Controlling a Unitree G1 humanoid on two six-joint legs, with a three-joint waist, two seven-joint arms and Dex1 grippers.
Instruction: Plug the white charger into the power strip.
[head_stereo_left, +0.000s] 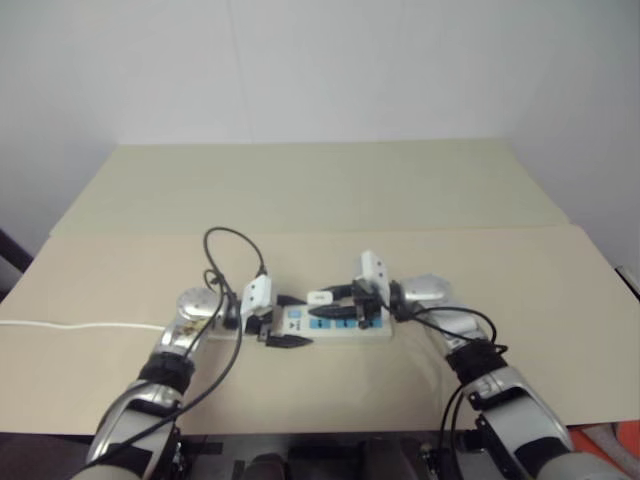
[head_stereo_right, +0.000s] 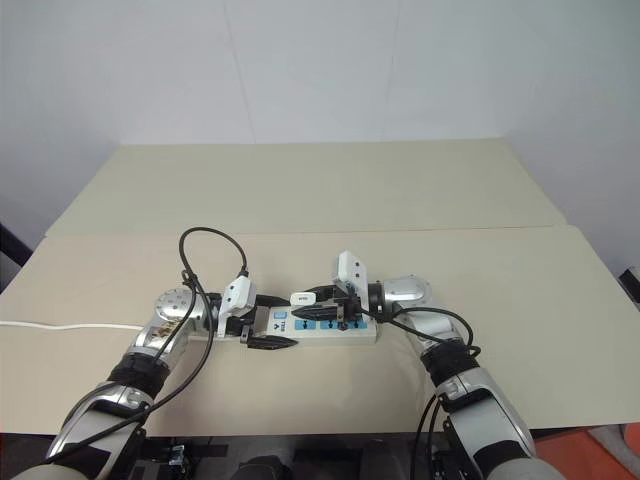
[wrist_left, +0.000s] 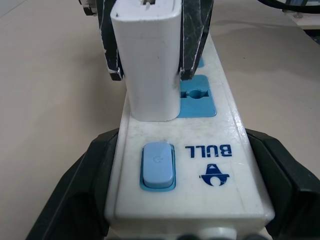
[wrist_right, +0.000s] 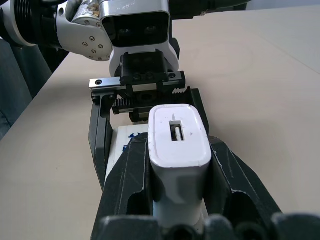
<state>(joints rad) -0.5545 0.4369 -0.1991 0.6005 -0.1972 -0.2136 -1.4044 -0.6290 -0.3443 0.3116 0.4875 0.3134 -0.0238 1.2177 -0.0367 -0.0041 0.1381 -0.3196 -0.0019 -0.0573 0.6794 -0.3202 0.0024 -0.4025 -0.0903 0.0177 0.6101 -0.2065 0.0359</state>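
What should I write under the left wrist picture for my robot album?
Right gripper stands the white charger on the power strip, which is braced between the left gripper's fingers.

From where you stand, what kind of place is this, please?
Probably a plain test room or lab: a bare beige table against an empty white wall, holding just the power strip and its white charger.
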